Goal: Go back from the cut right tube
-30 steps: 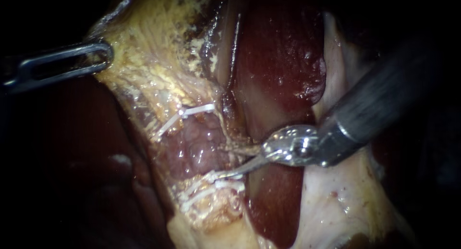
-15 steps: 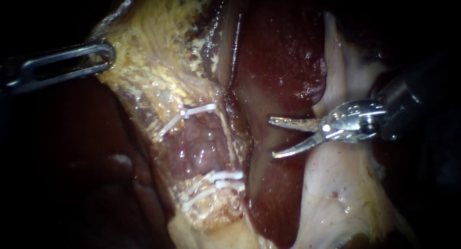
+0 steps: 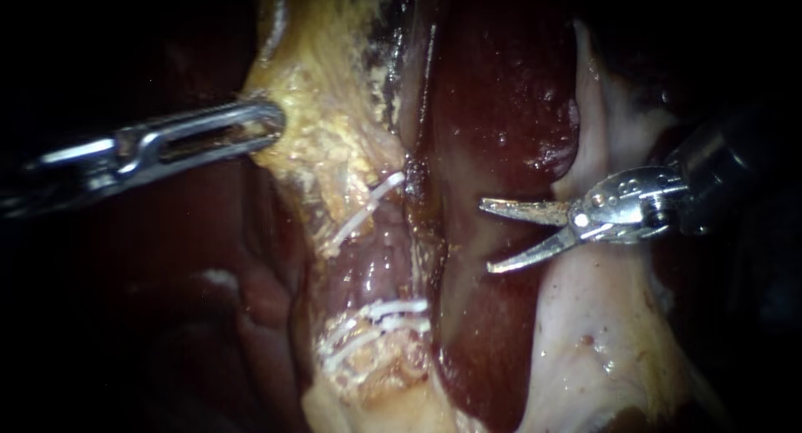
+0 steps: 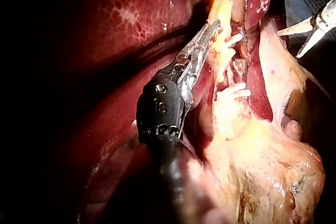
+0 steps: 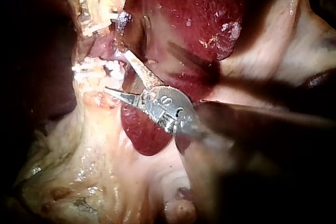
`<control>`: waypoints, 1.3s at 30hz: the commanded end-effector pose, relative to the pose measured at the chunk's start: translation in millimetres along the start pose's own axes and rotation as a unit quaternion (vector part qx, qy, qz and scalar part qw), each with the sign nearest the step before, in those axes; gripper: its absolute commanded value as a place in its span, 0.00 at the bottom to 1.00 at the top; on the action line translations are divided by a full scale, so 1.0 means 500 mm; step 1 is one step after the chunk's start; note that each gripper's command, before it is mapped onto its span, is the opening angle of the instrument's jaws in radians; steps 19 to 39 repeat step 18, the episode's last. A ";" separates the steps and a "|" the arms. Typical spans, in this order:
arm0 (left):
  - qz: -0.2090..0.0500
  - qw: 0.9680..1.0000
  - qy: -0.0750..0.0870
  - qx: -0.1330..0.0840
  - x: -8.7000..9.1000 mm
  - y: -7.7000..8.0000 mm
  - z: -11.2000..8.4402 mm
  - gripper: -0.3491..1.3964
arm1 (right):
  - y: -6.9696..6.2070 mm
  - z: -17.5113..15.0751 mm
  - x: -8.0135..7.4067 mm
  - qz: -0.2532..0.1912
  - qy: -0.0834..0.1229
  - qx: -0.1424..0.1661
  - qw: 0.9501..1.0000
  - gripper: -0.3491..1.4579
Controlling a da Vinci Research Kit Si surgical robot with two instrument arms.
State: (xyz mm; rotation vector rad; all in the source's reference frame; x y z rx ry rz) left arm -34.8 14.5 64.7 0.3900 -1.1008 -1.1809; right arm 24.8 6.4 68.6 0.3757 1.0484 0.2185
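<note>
Between an upper white clip [image 3: 372, 201] and lower white clips [image 3: 380, 314] runs a pinkish tube [image 3: 368, 262]. I cannot make out cut ends. My right instrument [image 3: 487, 237] hangs to the right of the tube, apart from it, over dark liver [image 3: 501, 90]. Its two pointed blades are open and hold nothing; they show too in the right wrist view [image 5: 115, 72] and the left wrist view [image 4: 289, 44]. My left instrument [image 3: 259, 125] comes in from the left, its slotted jaws shut on yellow fatty tissue [image 3: 334, 140] above the clips; its jaws [image 4: 206, 36] lie along that tissue.
Pale smooth tissue [image 3: 601, 333] lies under and below the right instrument. Dark red liver [image 4: 131, 35] fills the space beside the left shaft. Yellow fat [image 3: 376, 374] bulges below the lower clips. The view's edges are dark.
The right instrument has drawn back to the right from the tube, its blades opening. The left instrument has moved right, carrying the yellow tissue with it, and the upper clip tilted.
</note>
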 end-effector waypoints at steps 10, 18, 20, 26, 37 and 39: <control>-0.001 1.000 0.008 0.001 0.0013 -0.0001 0.0022 0.00 | 0.0000 -0.0001 0.0000 0.000 0.001 0.000 1.000 0.98; -0.001 1.000 0.008 0.001 0.0011 -0.0001 0.0021 0.00 | -0.0001 -0.0001 0.0001 0.001 0.003 0.000 1.000 0.98; -0.001 1.000 0.008 0.001 0.0011 -0.0001 0.0021 0.00 | -0.0001 -0.0001 0.0001 0.001 0.003 0.000 1.000 0.98; -0.001 1.000 0.008 0.001 0.0011 -0.0001 0.0021 0.00 | -0.0001 -0.0001 0.0001 0.001 0.003 0.000 1.000 0.98; -0.001 1.000 0.008 0.001 0.0011 -0.0001 0.0021 0.00 | -0.0001 -0.0001 0.0001 0.001 0.003 0.000 1.000 0.98; -0.001 1.000 0.008 0.001 0.0011 -0.0001 0.0021 0.00 | -0.0001 -0.0001 0.0001 0.001 0.003 0.000 1.000 0.98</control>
